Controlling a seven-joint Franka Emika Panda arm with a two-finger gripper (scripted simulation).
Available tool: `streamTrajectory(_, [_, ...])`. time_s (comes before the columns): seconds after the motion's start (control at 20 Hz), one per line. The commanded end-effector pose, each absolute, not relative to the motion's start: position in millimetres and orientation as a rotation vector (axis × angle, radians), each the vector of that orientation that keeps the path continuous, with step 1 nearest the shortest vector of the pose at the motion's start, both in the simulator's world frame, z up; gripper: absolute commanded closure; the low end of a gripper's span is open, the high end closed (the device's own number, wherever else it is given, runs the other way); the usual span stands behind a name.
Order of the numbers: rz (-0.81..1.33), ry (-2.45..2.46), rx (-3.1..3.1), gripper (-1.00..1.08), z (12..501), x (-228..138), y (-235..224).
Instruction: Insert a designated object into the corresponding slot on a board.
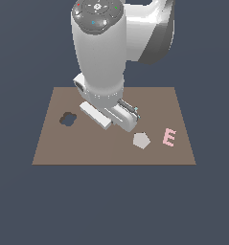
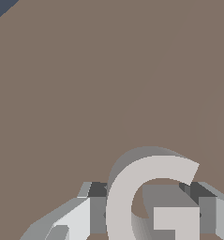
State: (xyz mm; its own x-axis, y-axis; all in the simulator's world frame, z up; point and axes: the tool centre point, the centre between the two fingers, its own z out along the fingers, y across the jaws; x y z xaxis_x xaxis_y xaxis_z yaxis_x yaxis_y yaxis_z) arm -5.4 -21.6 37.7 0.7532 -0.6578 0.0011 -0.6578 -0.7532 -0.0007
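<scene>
G block [image 2: 153, 199] sits between the gripper [image 2: 151, 206] fingers [image 2: 98, 213]; in the wrist view one pad shows on each side of the letter, flush against its flanks. Judging from that, the fingers are pinching the G, not spread. Whether it's lifted or resting on the board [image 1: 97, 148] I can't tell.

The relation that matters is G to slot, and no G-shaped cutout shows in either view. The wrist view has only bare brown board beyond the letter. In the exterior view the arm covers the board's middle, toward the far edge. The slot is probably hidden under the arm; can't confirm.

The only cutout I see is the flower-shaped one [image 1: 67, 119] near the board's edge on the exterior view's left; wrong shape. Grey pentagon [image 1: 141, 140] and pink E [image 1: 169, 137] lie toward the opposite edge, apart from the gripper.

Next up: locate the slot and match the letter's rotation before lowering.
</scene>
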Motion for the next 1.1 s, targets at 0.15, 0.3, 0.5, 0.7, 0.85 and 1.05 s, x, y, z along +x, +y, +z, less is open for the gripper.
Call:
streamTrajectory(0.15, [-0.002,1.532,-2.742,1.08,38.9,-28.6,-51.2])
streamTrajectory(0.3, [-0.001,1.724,-2.626,1.08,39.3,-42.9,-62.4])
streamTrajectory(0.5, [-0.001,1.928,-2.48,1.08,39.7,-60.9,-72.2])
streamTrajectory(0.7, [0.0,2.08,-2.354,1.08,40.0,-76.1,-77.6])
streamTrajectory(0.85, [0.001,2.164,-2.277,1.08,40.2,-85.3,-79.7])
streamTrajectory(1.05, [0.001,2.243,-2.199,1.08,40.4,-94.3,-80.8])
